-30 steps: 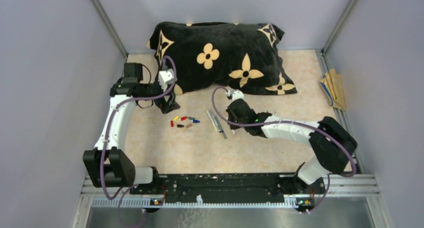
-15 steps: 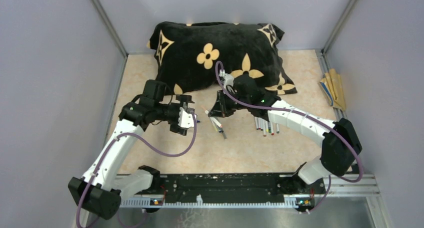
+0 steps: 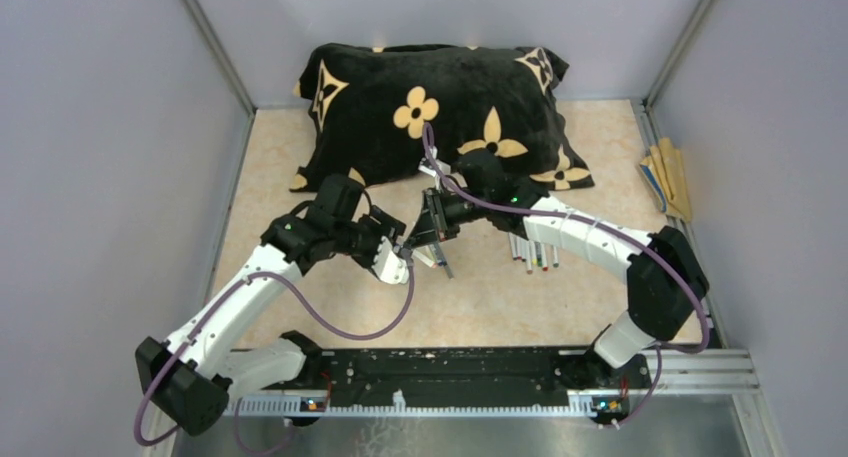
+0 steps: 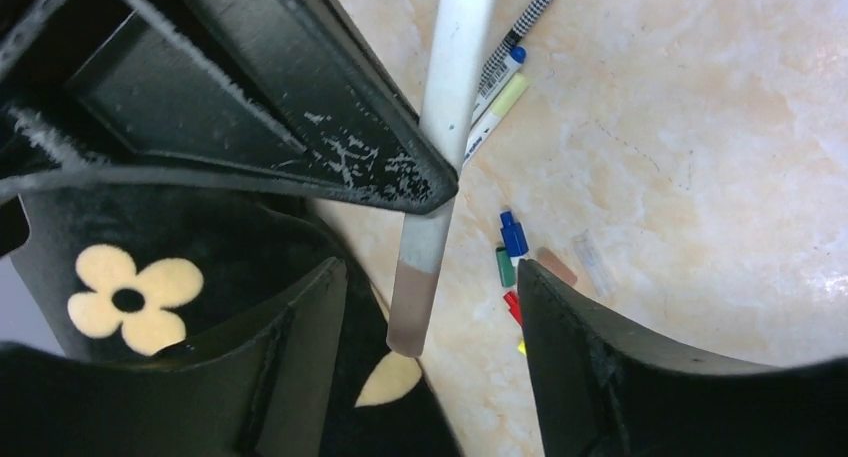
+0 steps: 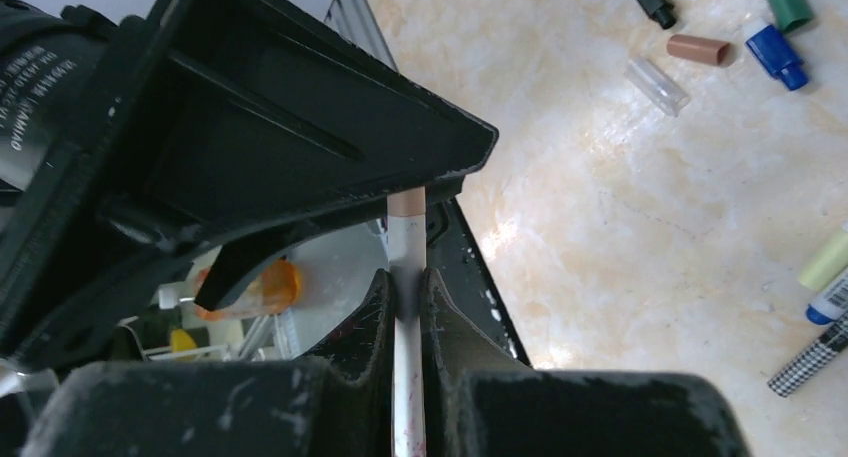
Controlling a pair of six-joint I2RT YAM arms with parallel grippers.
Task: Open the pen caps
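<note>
My right gripper [image 5: 405, 275] is shut on a white pen [image 5: 407, 317] and holds it above the table. The pen's brown cap [image 4: 410, 307] sticks out between the fingers of my left gripper [image 4: 430, 272], which is open; neither finger touches the cap. In the top view the left gripper [image 3: 405, 251] and the right gripper [image 3: 432, 229] meet near the table's middle. Loose caps lie on the table: blue [image 4: 513, 235], green [image 4: 505, 267], red [image 4: 512, 305], brown [image 5: 700, 49], black [image 5: 655, 2] and a clear one [image 5: 657, 85].
A black pillow with tan flowers [image 3: 440, 107] lies at the back, close behind both grippers. Three pens [image 4: 500, 87] lie under the grippers. A row of pens [image 3: 530, 252] lies beside the right arm. A folded tan cloth lies at the right wall.
My left arm has swung right and back from the loose caps to the right gripper. The right gripper has lifted a pen, so its cap end now sits between the open left fingers.
</note>
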